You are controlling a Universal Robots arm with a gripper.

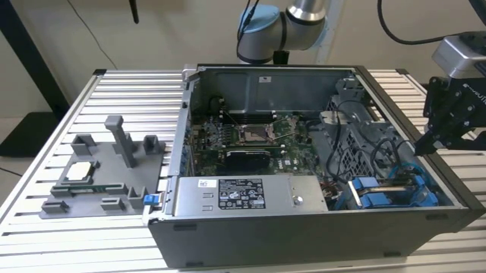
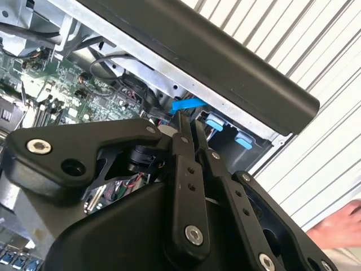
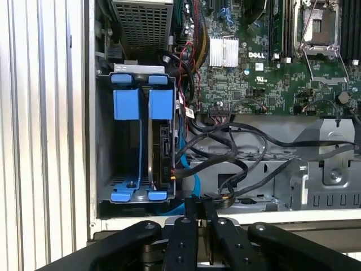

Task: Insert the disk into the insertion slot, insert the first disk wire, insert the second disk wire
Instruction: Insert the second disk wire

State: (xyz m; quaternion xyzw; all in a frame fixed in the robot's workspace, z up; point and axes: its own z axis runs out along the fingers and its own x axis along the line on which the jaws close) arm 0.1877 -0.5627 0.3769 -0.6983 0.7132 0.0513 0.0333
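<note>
One disk (image 3: 164,149) already sits on edge in the insertion slot (image 3: 125,186). The pincer (image 2: 181,116), closed, hovers just above the cage's case-wall side.

Black cables (image 3: 237,147) crowd beside the insertion slot (image 3: 127,147)

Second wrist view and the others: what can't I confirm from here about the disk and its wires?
- Gripper fingertips: in the second wrist view, close together at a blue cable end; whether they pinch it is unclear.
- Disk: in the first wrist view it sits in the insertion slot; its connector end is shadowed.
- Black cables: routing hidden.
</note>
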